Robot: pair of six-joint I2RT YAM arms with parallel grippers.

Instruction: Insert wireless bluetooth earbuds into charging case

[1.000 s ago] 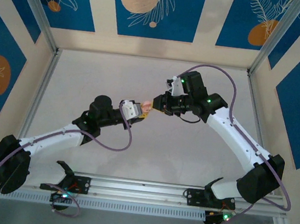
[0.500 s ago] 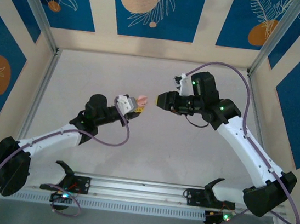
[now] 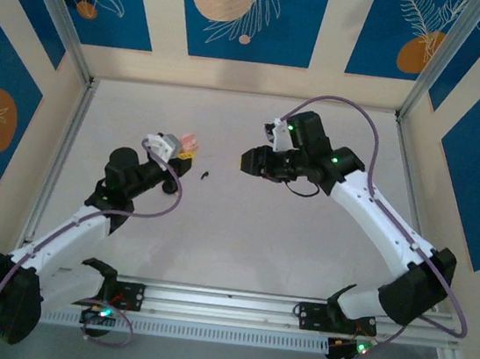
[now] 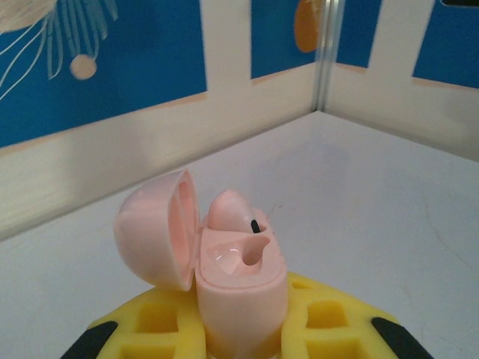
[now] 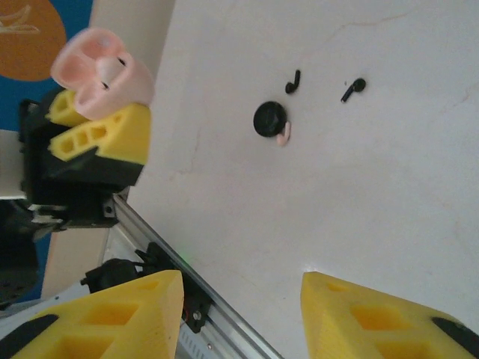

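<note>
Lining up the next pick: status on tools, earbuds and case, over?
Left tool shut on charging case, lid open. Right tool open, empty. Two black earbuds loose on table. Black disc close by, not touching.

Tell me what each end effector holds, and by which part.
The left end effector clamps the pink charging case by its lower body, leaving the open lid free. The right end effector is open and holds nothing.
</note>
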